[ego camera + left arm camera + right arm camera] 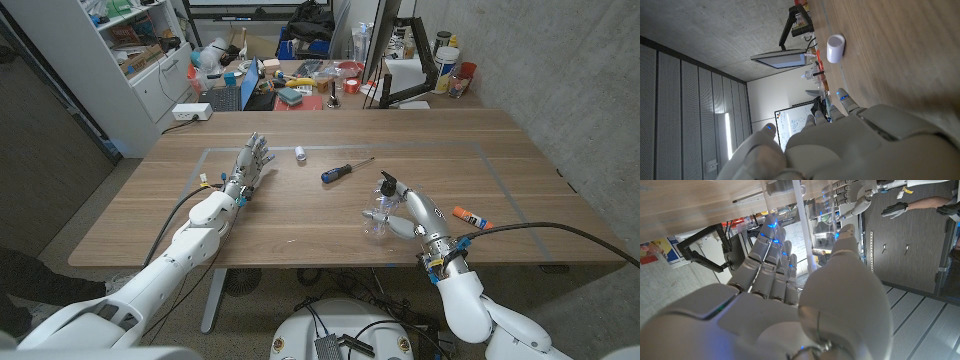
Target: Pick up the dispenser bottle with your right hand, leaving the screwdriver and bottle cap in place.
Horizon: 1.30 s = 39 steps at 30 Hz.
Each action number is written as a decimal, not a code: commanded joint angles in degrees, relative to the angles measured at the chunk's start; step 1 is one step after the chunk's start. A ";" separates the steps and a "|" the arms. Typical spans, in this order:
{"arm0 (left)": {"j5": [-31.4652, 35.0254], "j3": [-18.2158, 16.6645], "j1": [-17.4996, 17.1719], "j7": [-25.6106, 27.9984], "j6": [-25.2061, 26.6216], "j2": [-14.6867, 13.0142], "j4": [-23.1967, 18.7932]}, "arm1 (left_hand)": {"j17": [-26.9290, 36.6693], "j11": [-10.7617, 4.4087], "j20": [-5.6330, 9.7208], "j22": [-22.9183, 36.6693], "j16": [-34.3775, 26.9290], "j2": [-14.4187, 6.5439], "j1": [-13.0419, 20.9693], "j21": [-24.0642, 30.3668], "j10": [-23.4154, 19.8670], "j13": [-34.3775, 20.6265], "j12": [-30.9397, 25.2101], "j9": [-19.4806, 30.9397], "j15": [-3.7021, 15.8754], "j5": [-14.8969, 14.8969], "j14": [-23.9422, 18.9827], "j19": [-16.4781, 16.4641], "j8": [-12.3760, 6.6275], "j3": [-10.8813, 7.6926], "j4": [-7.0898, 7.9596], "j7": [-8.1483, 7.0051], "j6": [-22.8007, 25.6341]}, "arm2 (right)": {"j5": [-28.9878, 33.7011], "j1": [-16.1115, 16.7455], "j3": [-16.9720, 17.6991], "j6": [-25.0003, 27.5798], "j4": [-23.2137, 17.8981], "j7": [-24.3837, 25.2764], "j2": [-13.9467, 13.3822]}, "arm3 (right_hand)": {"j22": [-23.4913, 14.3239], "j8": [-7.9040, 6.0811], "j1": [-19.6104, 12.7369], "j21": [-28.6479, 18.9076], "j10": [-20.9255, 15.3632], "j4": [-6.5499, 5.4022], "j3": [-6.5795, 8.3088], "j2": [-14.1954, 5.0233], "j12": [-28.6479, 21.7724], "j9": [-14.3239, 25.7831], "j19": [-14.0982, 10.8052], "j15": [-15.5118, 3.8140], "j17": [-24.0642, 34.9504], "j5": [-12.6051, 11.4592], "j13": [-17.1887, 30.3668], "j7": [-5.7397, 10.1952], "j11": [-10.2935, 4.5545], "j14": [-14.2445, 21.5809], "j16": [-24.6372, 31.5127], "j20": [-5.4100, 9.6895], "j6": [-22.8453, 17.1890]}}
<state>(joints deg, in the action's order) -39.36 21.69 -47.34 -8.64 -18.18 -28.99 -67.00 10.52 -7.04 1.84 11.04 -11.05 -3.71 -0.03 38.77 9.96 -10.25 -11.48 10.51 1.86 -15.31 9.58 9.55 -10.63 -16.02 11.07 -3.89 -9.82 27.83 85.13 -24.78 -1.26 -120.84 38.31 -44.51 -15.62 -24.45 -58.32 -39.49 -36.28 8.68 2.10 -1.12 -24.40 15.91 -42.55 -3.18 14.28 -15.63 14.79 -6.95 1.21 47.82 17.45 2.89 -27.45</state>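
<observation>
The dispenser bottle (379,217), clear with a black pump top, stands right of the table's middle. My right hand (415,213) holds it between the fingers and the thumb. In the right wrist view the clear bottle (803,227) with its white tube runs up between my right hand's fingers (771,255) and thumb. I cannot tell whether its base is off the wood. The screwdriver (343,170), blue-handled, lies past the bottle toward the middle. The small white bottle cap (300,154) lies left of it, also as the cap (836,48). My left hand (244,173) is beside the cap, fingers stretched and holding nothing.
An orange glue stick lies on the table right of my right hand. Tape lines (490,165) mark a rectangle on the wood. A white power strip (192,112) sits beyond the far left corner, with cluttered benches behind. A person's arm (935,202) shows in the right wrist view.
</observation>
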 commanded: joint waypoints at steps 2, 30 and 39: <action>-0.05 -0.03 0.87 -0.99 -0.52 0.13 1.65 | 0.24 0.23 4.86 0.14 -0.10 -6.35 -0.30 -0.09 10.80 -0.31 -0.12 0.25 2.97 -0.37 11.98 13.26 -0.39 0.15 0.12 0.21 -11.86 | 1.71 -1.55 0.37 1.22 -1.20 -3.10 -1.08 | -0.43 -0.56 -7.95 -0.89 -5.72 -1.91 5.74 -8.33 -0.63 0.45 -1.26 -9.98 0.32 0.28 0.39 9.97 -5.14 3.40 -0.10 9.30 -13.49; 0.23 -0.16 -0.51 0.43 0.19 -0.58 -0.60 | 0.23 0.41 4.85 0.13 -0.08 -6.36 -0.27 -0.12 10.85 -0.31 -0.11 0.25 2.98 -0.53 12.03 13.26 -0.37 0.51 0.10 0.19 -11.91 | 1.74 -2.38 3.22 -2.45 -1.35 -2.67 -2.01 | -0.96 -1.75 -8.43 -2.83 -6.76 -2.10 5.95 -8.27 -1.18 0.97 -0.81 -10.05 1.09 0.76 1.01 9.89 -5.19 5.18 0.04 9.27 -14.61; 0.27 -0.23 -1.04 1.01 0.37 -0.87 -1.61 | 0.23 0.19 4.83 0.13 -0.08 -6.38 -0.25 -0.14 10.89 -0.31 -0.09 0.25 2.96 -0.56 12.03 13.29 -0.36 0.57 0.09 0.21 -11.92 | 2.16 -2.47 4.40 -3.59 -1.20 -1.81 -1.90 | -1.12 -1.88 -8.80 -3.39 -6.63 -2.09 6.22 -8.48 -1.15 1.24 -0.53 -10.05 1.25 0.85 1.20 9.93 -5.17 5.12 -0.19 9.26 -14.22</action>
<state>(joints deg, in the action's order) -39.24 21.56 -47.39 -8.35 -18.27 -29.25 -66.71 10.52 -7.04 1.84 11.04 -11.05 -3.71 -0.03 38.77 9.96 -10.25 -11.47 10.51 1.86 -15.30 9.58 9.56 -10.63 -15.62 11.13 -3.89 -9.83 29.60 82.83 -21.62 -3.51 -122.33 35.50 -46.57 -15.97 -25.78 -58.64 -42.25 -36.99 8.68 2.10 -0.81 -25.29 16.91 -42.33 -2.59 15.32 -14.94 15.85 -7.38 1.53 48.85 17.23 3.09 -27.88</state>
